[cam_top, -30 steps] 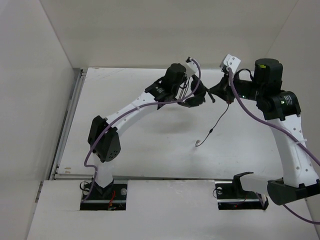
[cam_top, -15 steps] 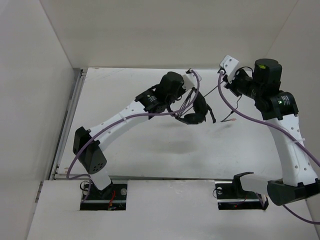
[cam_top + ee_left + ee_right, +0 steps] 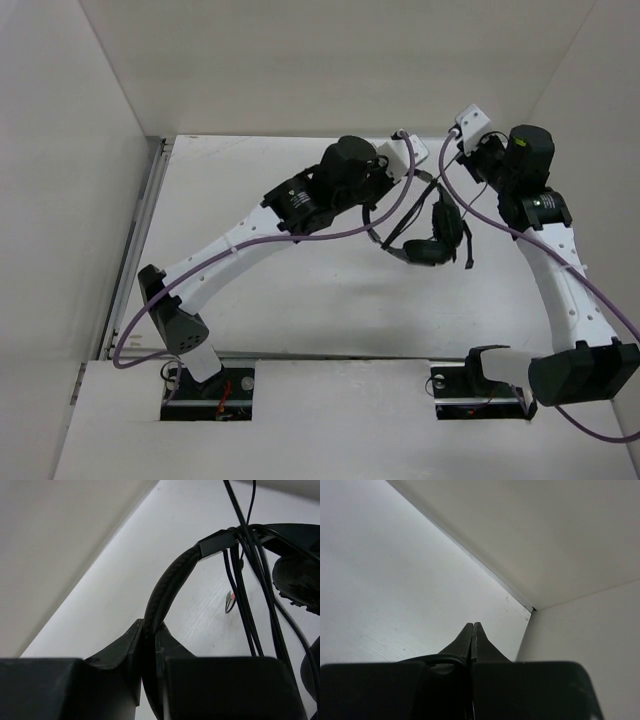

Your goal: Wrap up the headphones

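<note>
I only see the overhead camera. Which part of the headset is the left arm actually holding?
Observer: The left wrist view shows the left gripper shut on the padded headband.
Operator: And the right arm, is it holding anything?
Observer: Its wrist view shows the right gripper shut, with the thin cord curving in at the base of its fingers.
Operator: Is any cord around the band?
Observer: In the left wrist view, several strands cross the headband's end, beside an ear cup.
</note>
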`<state>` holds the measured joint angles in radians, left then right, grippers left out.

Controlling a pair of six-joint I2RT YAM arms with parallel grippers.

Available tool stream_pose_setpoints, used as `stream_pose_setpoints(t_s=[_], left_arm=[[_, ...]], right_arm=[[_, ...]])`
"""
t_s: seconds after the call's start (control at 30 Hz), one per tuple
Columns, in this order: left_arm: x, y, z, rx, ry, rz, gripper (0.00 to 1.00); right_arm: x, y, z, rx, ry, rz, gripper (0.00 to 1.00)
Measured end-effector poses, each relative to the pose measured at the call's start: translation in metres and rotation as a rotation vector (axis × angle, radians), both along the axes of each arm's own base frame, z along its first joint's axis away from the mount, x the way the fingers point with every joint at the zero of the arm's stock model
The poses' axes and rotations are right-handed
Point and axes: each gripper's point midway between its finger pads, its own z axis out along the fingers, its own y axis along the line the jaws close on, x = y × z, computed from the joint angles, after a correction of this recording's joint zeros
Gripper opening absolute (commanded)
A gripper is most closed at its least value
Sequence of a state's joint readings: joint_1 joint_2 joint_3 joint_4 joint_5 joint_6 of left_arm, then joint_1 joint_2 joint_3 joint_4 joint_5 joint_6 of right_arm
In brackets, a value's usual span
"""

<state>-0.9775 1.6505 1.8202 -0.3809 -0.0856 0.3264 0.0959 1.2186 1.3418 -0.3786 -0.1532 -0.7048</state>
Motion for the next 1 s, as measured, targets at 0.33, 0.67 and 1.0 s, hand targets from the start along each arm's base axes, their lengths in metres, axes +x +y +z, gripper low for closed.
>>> stream_pose_setpoints(t_s=[0.33,0.67,1.0], left_arm=[[-0.014,-0.005,0.05,-0.13,0.022,-0.049,0.01],[-0.049,-0.017,0.142,-0.374,0.056,-0.172,0.02],[-0.057,-0.034,0.203,-0.565,0.035,-0.231,0.02]], right_arm=[[0.011,0.007,0.003,0.281,-0.004,0.036,0.05],[-0.018,0.083,-0.005,0.773,0.217,0.353,0.13],[-0.056,0.139,-0.017,1.287,0.503,0.56,0.39]])
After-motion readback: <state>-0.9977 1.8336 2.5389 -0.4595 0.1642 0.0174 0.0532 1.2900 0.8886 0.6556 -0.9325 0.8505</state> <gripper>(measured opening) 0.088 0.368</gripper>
